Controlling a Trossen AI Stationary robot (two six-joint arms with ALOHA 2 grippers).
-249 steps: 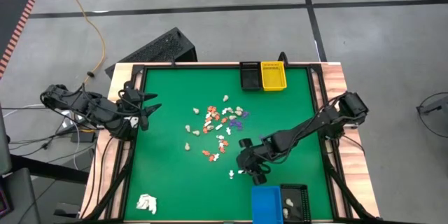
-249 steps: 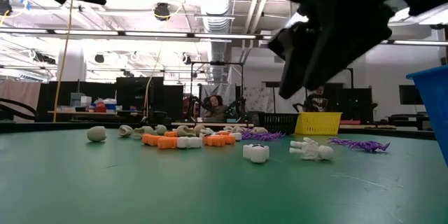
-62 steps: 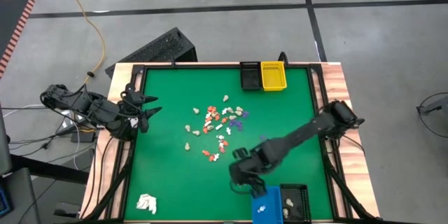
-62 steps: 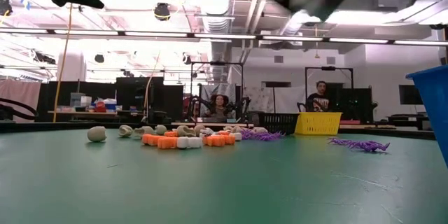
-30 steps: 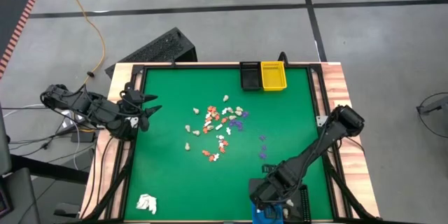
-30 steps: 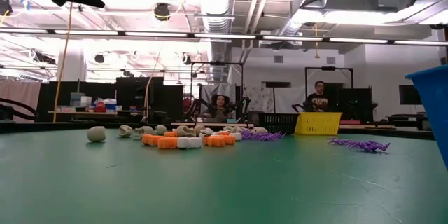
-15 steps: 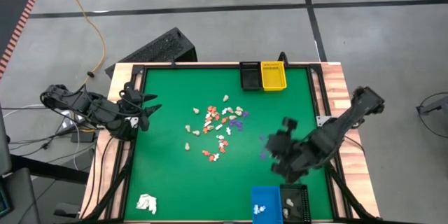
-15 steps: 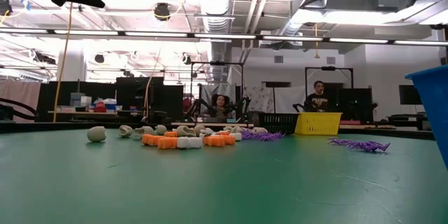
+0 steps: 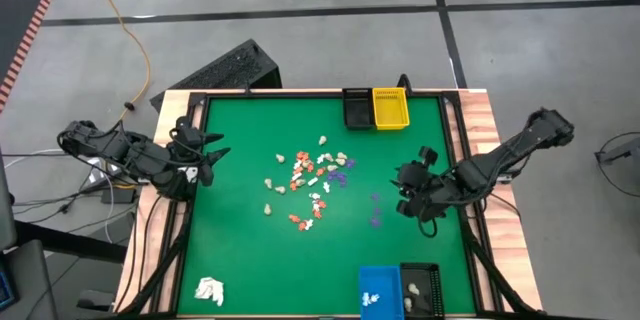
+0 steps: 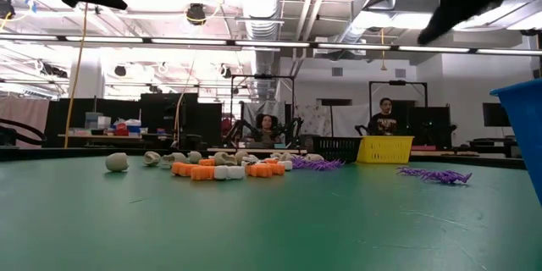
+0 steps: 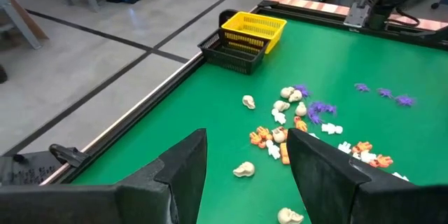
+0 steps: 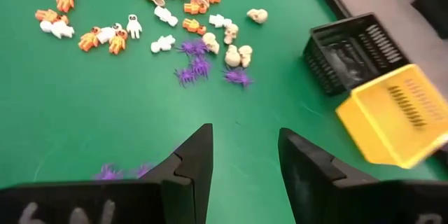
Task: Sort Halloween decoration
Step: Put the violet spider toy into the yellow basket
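Note:
The Halloween decoration lies as a loose scatter of small orange, white, cream and purple pieces on the green mat's middle, also seen in the low view. A few purple pieces lie apart toward the right. My right gripper hangs open over the mat's right side, above and right of those purple pieces, with nothing between its fingers. It points toward the scatter. My left gripper waits open at the mat's left edge, facing the pieces.
A yellow bin and a black bin stand at the far edge. A blue bin with white pieces and a black bin stand at the near edge. A white wadded lump lies near left.
My right gripper has swung from over the blue bin at the near edge toward the far and right edges, turning as it went. It now hangs over the mat's right side. Two white pieces have gone from the mat into the blue bin, and my left arm has kept still.

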